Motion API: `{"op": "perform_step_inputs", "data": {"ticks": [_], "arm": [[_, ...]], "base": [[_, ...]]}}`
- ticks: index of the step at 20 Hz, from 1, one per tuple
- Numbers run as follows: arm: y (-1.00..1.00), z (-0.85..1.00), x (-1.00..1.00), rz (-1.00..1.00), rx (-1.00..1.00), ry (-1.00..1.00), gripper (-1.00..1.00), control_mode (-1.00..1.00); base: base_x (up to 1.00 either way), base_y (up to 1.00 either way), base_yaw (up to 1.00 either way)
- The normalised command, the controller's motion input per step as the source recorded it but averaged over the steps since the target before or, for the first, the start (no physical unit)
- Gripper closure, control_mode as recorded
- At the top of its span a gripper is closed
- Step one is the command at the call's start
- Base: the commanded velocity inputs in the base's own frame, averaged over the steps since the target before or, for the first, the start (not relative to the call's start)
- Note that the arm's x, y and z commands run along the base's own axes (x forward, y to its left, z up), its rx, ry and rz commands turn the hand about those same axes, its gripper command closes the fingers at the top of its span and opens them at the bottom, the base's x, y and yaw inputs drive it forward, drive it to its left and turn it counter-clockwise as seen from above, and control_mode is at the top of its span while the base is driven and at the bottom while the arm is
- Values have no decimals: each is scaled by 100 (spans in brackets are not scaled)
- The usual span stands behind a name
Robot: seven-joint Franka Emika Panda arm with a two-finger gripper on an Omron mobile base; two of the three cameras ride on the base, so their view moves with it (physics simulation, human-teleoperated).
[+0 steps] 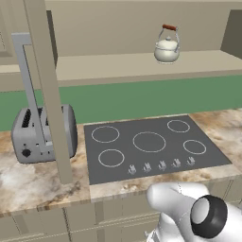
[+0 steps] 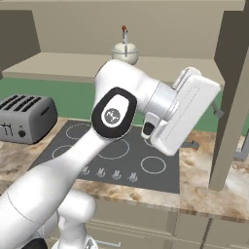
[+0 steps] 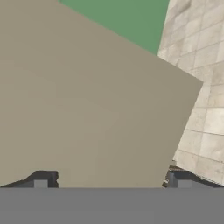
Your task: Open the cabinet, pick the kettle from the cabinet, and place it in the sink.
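Marble-patterned counter [image 1: 33, 182] carries a black cooktop [image 1: 151, 146] and grey toaster [image 1: 42, 134]; the cream-white rounded kettle [image 1: 167, 49] sits inside the open beige cabinet [image 1: 118, 64], while the hand view shows the gripper [image 3: 109, 181] spread wide, empty, against a beige door panel [image 3: 87, 109].

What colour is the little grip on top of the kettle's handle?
Reddish-brown, like wood, atop the cream-white kettle on the open cabinet shelf. It shows best in the left base view.
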Motion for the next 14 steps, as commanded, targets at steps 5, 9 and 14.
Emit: {"op": "perform_step_inputs", "data": {"ticks": [5,9,14], "arm": [[14,-4,0,16,0,9,-100,-100],[38,4,0,24,0,6,-100,-100],[61,12,-7,32,-9,10,-100,-100]], "base": [[0,0,0],[0,0,0],[0,0,0]]}}
